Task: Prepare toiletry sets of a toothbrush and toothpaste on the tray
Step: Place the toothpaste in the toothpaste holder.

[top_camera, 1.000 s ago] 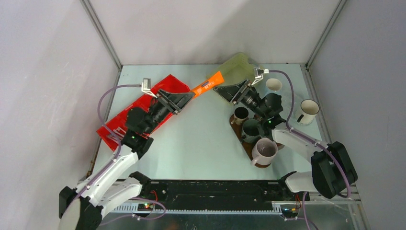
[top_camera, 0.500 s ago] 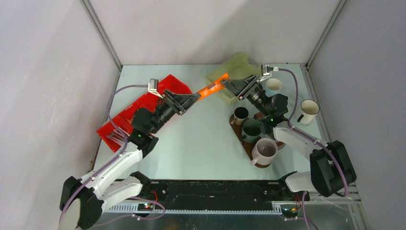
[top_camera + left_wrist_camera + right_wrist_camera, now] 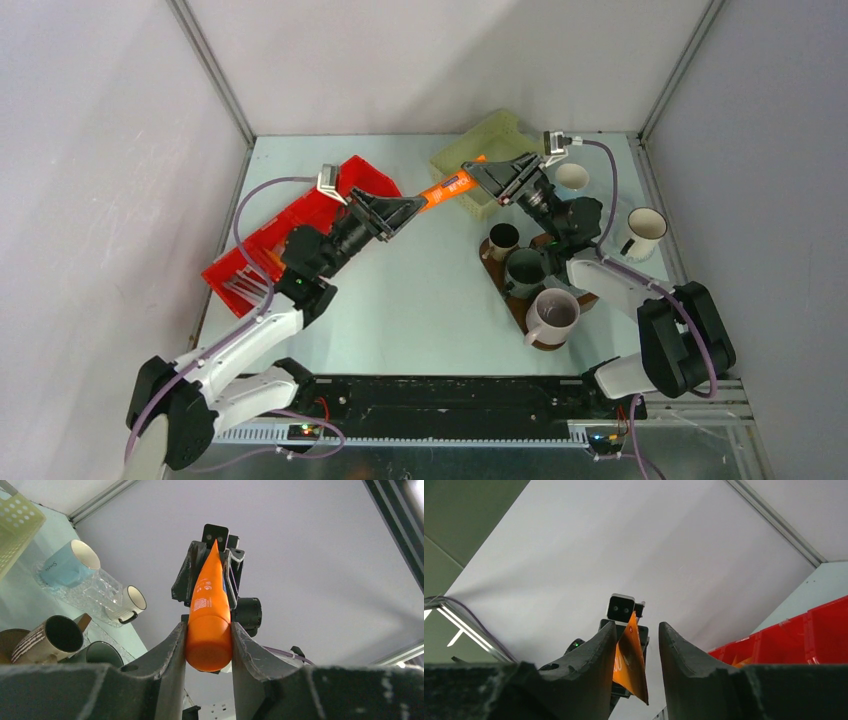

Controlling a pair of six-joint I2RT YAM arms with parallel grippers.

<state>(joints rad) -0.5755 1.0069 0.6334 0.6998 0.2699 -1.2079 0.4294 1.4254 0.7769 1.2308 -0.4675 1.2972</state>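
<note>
Arms extended tip-to-tip; left tool (image 3: 208, 626) clenches orange tube (image 3: 447, 186); right tool (image 3: 637, 626) astride, seemingly loose.

Open tabletop (image 3: 420, 290) at centre, mugs (image 3: 552, 313) crowding the tray (image 3: 517, 301), mesh basket (image 3: 495, 135) behind right end effector (image 3: 476, 172)

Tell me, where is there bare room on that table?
The widest bare patch of the pale table lies between the red plastic bin and the dark brown oval wooden tray. The right is crowded: three mugs on the tray, two more mugs beside it, the pale yellow mesh basket behind.
</note>
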